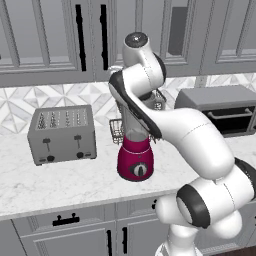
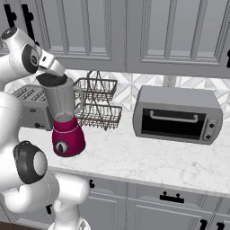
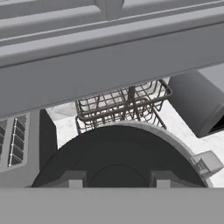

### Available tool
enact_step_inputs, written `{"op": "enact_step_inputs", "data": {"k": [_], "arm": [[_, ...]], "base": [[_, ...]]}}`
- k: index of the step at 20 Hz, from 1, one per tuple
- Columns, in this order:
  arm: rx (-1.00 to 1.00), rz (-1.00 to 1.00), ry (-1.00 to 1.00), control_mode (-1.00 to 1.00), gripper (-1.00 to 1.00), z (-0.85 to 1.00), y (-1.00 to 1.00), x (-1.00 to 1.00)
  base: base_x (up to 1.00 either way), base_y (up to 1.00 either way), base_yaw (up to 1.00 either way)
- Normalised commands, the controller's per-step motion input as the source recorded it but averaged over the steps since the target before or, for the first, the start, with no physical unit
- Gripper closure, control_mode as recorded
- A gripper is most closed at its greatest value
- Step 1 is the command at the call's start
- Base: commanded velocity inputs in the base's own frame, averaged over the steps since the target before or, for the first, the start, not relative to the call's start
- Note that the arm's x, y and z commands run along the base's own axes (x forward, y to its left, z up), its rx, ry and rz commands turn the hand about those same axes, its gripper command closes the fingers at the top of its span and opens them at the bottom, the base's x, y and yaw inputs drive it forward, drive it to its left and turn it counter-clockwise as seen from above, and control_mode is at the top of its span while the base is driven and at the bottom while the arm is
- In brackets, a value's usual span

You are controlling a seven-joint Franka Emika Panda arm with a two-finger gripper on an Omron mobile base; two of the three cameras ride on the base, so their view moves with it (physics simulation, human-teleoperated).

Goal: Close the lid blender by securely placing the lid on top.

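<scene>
A rendered home kitchen: grey panelled cabinets (image 2: 134, 36) overhead, white marble bench (image 2: 157, 161) below the gripper (image 2: 53, 74), patterned tile backsplash (image 1: 30, 107) behind. Four-slot toaster (image 1: 62, 134) to its left, wire basket (image 2: 96, 103) and toaster oven (image 2: 177, 114) to its right.

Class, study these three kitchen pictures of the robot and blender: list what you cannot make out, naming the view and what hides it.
- Left base view: the blender jar's top and the lid are hidden by the white arm.
- Right base view: whether the lid sits fully on the jar; too small to tell.
- Hand view: the tool tips' contact with the lid is cut off by the bottom edge.
- Right base view: the toaster is partly behind the arm.
</scene>
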Motion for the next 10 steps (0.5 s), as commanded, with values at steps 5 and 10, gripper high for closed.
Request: {"op": "enact_step_inputs", "data": {"k": [5, 10], "arm": [[-0.01, 0.0, 0.0, -1.0, 1.0, 0.0, -0.21, 0.0], [0.0, 0.0, 0.0, -1.0, 1.0, 0.0, -0.15, 0.0]], "base": [[0.0, 0.0, 0.0], [0.0, 0.0, 0.0]]}}
